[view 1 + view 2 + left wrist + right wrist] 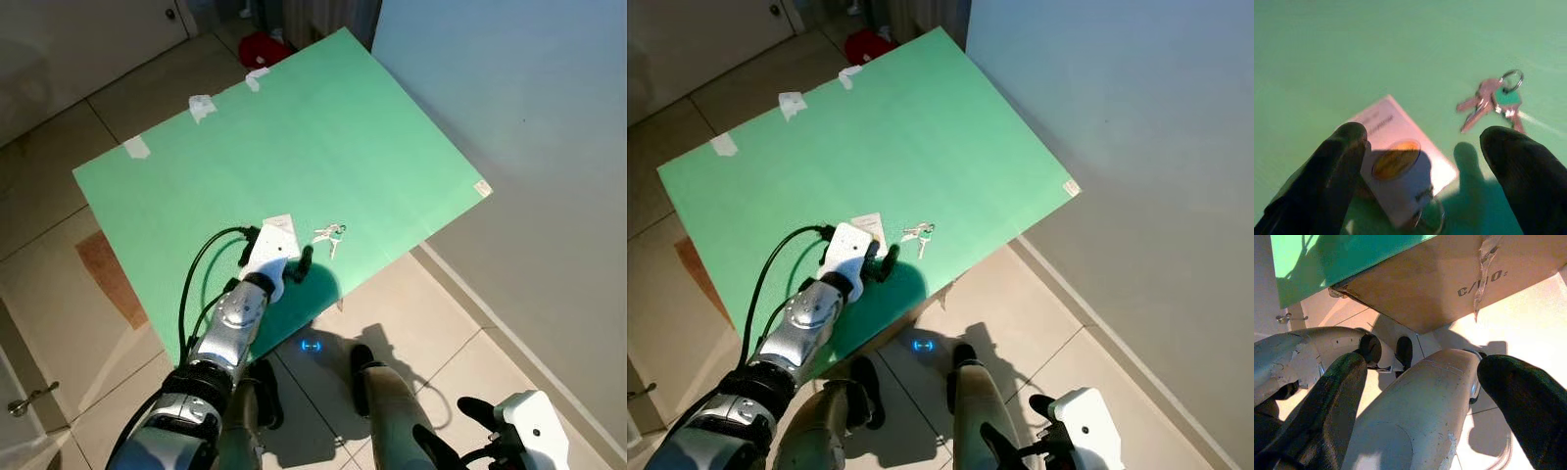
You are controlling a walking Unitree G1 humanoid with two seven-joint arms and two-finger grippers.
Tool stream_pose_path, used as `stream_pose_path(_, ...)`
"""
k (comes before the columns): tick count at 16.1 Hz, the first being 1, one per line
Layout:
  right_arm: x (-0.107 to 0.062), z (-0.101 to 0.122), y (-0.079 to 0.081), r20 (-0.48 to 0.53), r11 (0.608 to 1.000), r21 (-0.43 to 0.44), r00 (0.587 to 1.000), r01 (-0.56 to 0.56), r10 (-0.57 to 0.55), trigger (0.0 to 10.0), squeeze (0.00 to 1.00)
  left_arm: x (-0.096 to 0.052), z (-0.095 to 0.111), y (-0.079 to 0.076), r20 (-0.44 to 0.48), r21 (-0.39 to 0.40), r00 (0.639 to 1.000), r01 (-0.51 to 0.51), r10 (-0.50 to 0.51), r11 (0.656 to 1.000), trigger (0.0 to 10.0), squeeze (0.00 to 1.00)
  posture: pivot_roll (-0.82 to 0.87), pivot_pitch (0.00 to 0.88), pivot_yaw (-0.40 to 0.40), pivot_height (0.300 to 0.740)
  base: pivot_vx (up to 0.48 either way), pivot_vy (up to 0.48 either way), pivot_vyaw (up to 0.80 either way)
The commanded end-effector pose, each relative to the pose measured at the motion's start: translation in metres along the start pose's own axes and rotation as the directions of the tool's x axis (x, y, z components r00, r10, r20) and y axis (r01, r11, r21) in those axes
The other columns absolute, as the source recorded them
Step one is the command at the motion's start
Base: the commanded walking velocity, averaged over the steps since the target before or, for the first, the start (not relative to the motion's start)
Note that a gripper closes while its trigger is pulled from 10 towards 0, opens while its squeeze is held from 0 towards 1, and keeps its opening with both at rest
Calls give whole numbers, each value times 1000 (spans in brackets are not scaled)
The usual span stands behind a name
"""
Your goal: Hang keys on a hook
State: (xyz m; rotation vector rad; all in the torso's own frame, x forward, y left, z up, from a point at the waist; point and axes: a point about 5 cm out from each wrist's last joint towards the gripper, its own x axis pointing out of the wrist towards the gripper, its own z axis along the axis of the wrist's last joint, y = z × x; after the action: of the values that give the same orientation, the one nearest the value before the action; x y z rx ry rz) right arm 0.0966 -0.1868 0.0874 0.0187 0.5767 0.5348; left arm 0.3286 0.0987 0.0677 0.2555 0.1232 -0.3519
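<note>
Here, the small bunch of silvery metal keys on a ring [330,234] lies flat on the green sheet-covered tabletop [294,127], near the table's front edge, and everything else can be placed from it. The left gripper [294,266] hangs just beside the keys, on the robot's side of them, with its two black fingers [1332,171] spread wide apart and nothing between them; in the left wrist view the keys sit beyond the fingertips, so I judge the arm is held low and open like this to line up a pinch on the bunch. Between the gripper and the keys, and a little towards the robot's left, a white paper card [280,226] lies flat on the green, with an orange oval printed on it, right under the open fingers; what it is for I cannot tell. No hook can be made out around the keys, so the hanging step looks some way off. The right gripper [1420,396] hangs idle well away from the keys, by the robot's leg, its fingers also parted and empty. Under the green sheet the right wrist view shows a brown cardboard box [1449,279] with printed letters, closed on the sides I can see, so its contents are hidden.
</note>
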Motion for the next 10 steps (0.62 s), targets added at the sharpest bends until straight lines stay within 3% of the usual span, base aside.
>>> stream_pose_path(1,-4,-5,2,-27,1000,22,1000,10,-10,10000,0,-6,-13,-12,-39,10,999,32,-32,999,10000,0,-481,388,19,740,0,0,0)
stream_pose_path(4,-1,-10,0,-33,1000,28,999,11,-10,10000,0,-6,-13,-31,-51,15,998,45,-44,999,10000,0,-481,385,22,740,0,0,0)
stream_pose_path(10,3,-18,-3,-44,1000,31,999,4,-3,10000,0,-23,-27,-36,-59,82,997,-36,41,996,10000,0,-460,371,20,740,0,0,0)
